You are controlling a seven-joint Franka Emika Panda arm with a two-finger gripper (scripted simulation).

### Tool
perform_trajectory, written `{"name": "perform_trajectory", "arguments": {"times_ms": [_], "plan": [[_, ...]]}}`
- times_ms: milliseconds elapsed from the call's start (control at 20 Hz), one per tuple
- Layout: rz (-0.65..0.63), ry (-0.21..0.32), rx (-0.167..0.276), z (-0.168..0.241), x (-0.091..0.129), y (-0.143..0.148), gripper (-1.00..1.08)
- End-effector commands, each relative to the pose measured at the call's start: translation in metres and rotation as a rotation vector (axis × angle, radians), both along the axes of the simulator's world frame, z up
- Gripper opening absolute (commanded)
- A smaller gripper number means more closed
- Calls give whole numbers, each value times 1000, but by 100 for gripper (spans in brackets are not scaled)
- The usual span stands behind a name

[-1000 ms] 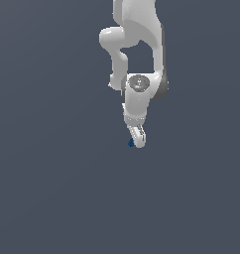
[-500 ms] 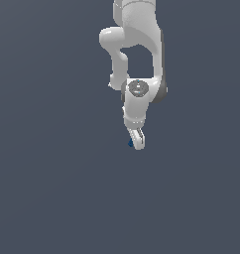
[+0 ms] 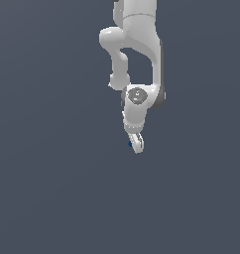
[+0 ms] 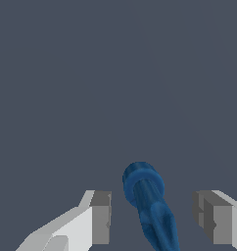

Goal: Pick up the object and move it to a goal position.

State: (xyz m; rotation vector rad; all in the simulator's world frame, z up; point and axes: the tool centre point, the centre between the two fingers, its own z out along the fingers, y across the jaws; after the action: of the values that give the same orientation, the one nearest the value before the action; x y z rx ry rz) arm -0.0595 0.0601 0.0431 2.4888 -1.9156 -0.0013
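The object (image 4: pixel 144 188) is a small dark-blue rod-like blob with a rounded end. In the wrist view it lies between the two fingers of my gripper (image 4: pixel 154 216). One grey pad (image 4: pixel 101 217) and the other pad (image 4: pixel 207 218) both stand apart from it, with a gap on each side, so the gripper is open around it. In the exterior view only a blue speck of the object (image 3: pixel 129 144) shows at the tip of the white gripper (image 3: pixel 136 145), which points down from the arm.
A flat, plain dark grey-blue surface (image 3: pixel 52 188) fills both views. The white arm (image 3: pixel 137 44) comes in from the exterior view's top edge. No other item shows.
The gripper has shifted slightly lower in the exterior view, staying over the blue object. The arm's pose is nearly the same.
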Motion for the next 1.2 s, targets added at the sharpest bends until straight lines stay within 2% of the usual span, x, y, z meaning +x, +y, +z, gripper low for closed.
{"name": "perform_trajectory", "arguments": {"times_ms": [0, 650, 1150], "plan": [[0, -1, 0, -1, 0, 0, -100], [0, -1, 0, 4, 2, -2, -100], [-1, -1, 0, 57, 15, -24, -100]]}}
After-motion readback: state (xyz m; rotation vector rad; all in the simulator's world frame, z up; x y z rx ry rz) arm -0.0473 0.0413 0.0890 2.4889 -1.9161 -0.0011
